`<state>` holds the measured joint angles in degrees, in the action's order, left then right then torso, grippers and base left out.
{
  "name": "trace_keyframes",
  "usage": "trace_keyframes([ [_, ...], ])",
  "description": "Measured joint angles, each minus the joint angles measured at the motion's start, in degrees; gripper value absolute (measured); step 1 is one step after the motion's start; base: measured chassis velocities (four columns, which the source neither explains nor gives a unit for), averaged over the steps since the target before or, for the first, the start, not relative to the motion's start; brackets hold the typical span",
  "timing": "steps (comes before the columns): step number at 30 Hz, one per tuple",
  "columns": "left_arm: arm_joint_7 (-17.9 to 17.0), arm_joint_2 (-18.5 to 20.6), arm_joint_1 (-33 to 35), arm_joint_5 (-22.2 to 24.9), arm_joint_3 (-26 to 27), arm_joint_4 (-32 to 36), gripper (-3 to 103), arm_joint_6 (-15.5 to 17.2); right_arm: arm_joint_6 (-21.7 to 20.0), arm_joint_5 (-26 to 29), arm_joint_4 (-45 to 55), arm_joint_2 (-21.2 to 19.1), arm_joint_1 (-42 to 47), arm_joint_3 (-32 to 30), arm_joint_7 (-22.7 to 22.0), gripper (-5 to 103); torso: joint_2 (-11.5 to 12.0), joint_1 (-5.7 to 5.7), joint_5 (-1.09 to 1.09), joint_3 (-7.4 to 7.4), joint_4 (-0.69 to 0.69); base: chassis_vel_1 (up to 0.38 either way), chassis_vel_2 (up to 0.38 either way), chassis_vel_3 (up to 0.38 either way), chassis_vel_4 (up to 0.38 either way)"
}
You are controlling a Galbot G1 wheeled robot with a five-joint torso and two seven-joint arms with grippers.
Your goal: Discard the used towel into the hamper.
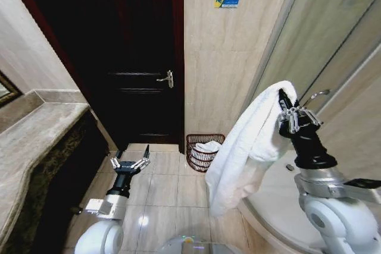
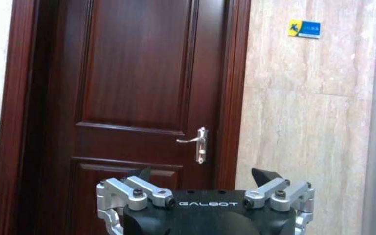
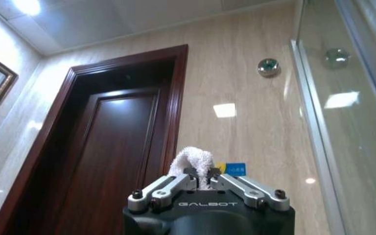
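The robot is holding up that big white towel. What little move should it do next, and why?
Probably swing the right gripper forward and to the left, toward the small round dark red-brown slatted hamper. That gripper is shut on the white terry towel, which hangs beside the hamper, not over it. The hamper stands on the tiled floor by the dark wooden door. The open left gripper hangs low, holding nothing.

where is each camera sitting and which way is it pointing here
Head view: on the robot's head, looking forward and down at the tiled floor, the hamper, both arms; the right hand holds the white towel up, the left hand is low and open.
Left wrist view: behind the left hand, facing the wooden door.
Right wrist view: behind the right hand, tilted up toward the door top and ceiling, towel pinched.
Shared: door and blue wall sticker.
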<state>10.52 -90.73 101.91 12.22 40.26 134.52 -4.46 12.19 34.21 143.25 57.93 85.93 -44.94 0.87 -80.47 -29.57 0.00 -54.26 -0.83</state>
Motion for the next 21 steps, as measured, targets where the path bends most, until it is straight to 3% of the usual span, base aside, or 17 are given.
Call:
trace_keyframes([
  [8, 0.00, 0.00, -0.01, 0.00, 0.00, 0.00, 100, 0.00, 0.17, -0.01, 0.00, 0.50, 0.19, 0.46, -0.11, 5, 0.03, -0.06, 0.00, -0.02, 0.00, -0.102, 0.089, 0.096, -0.087],
  [21, 0.00, 0.00, 0.00, 0.00, 0.00, 0.00, 100, 0.00, 0.65, -0.09, 0.00, 1.09, 0.52, 0.66, 0.13, 5, 0.00, 0.03, 0.00, 0.01, -0.01, -0.003, 0.004, 0.003, -0.003],
])
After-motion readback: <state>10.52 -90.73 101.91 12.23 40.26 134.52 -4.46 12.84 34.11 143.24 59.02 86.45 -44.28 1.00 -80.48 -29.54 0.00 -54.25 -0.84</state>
